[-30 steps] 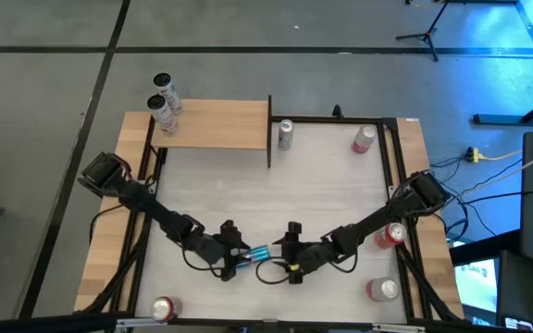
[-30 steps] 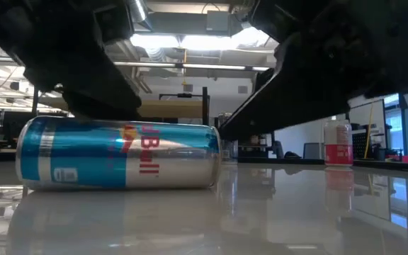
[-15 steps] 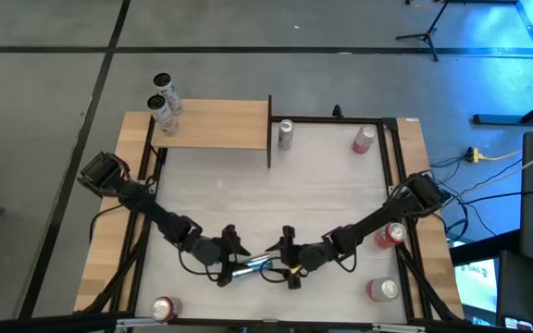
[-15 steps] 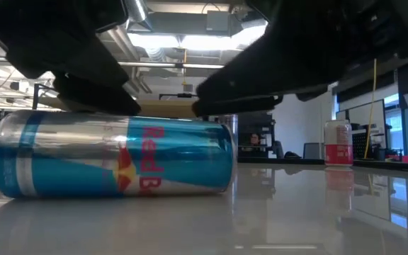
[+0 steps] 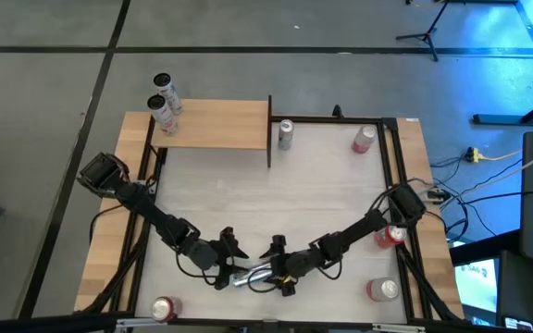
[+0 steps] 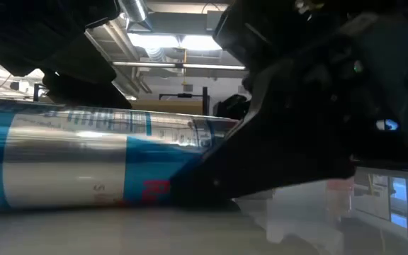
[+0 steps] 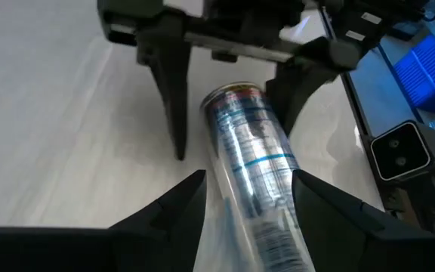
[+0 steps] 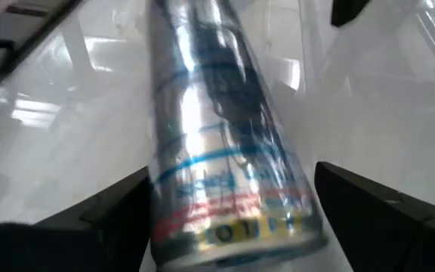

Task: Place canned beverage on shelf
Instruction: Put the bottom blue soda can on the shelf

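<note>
Your blue-and-silver can lies on its side near the table's front edge, well away from the shelf at the far left corner. Both claws straddle it from opposite ends, the left gripper closed on it and the right gripper spread, not pinching yet. If the right one closes off-centre, the round can (slick, lying flat) may roll away or be squeezed out sideways.

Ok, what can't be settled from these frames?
- Low view: the right gripper blocks the blue-and-silver can's end, so contact there is hidden.
- High view: both arms crowd the can; whether the right gripper touches it is too small to tell.
- High view: labels on the two cans by the shelf are unreadable.
</note>
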You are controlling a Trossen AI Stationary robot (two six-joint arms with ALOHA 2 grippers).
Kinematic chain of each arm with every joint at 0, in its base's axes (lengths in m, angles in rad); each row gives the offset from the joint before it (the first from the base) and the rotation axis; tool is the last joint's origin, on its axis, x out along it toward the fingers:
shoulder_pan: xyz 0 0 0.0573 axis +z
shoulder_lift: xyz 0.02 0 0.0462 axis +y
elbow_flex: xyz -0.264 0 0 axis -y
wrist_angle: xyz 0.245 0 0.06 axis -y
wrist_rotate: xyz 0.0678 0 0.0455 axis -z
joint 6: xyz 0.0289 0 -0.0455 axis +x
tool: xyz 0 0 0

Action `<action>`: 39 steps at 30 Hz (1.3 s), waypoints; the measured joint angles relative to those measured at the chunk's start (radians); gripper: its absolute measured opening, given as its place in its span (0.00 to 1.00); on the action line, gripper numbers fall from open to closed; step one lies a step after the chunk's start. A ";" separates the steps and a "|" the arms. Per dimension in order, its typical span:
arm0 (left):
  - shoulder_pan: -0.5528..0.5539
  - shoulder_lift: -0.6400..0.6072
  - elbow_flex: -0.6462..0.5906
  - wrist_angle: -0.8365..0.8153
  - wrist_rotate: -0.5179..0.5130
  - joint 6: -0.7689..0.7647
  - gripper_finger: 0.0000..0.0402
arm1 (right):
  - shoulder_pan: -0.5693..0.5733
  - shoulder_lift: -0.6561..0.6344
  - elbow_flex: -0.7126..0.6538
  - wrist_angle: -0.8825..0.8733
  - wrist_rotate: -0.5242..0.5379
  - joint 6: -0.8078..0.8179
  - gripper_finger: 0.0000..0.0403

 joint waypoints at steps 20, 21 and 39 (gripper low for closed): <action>0.010 0.000 0.001 0.003 0.001 0.003 0.47 | 0.001 -0.156 0.070 -0.401 0.025 -0.040 0.54; 0.008 0.000 0.001 0.004 -0.003 0.013 0.47 | 0.001 -0.175 0.100 -0.497 0.025 -0.028 0.54; -0.071 -0.001 0.002 0.002 -0.110 0.077 0.47 | -0.123 -0.215 0.795 -2.044 -0.160 0.466 0.54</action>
